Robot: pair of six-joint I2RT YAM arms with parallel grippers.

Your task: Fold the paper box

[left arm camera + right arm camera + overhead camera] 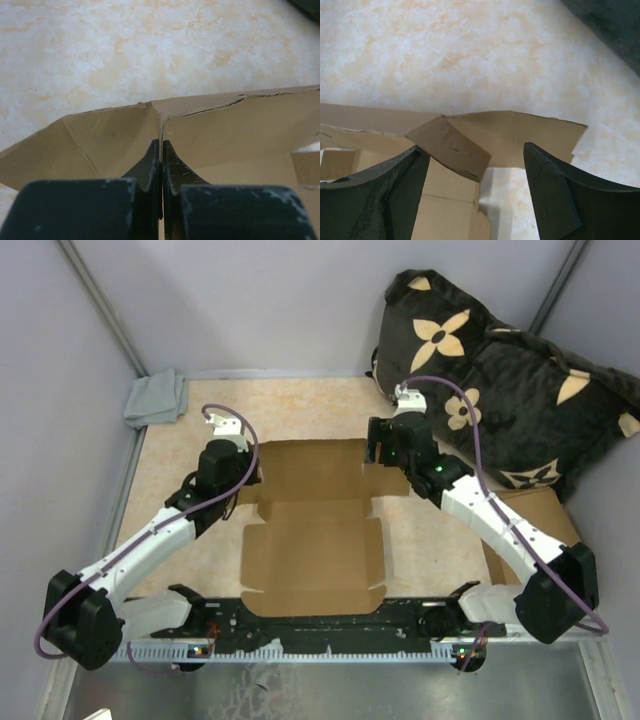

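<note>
From above, your right fingertips are in view, and the base rail [330, 625] runs under the near edge of the paper box [315, 540], which lies in the middle of the tabletop [180, 490]. Your left hand [161, 150] is clenched on a raised fold at the box's far-left corner. Your right hand [472, 148] is released, fingers [555, 190] spread either side of the bent far-right flap.

box [315, 555]: was plain brown, unprinted
table [170, 490]: was cream with orange marbling
cushion [520, 380]: was black, tan flower print
cloth [157, 398]: was grey
cable [40, 638]: was purple
wall [280, 300]: was pale lilac-grey
</note>
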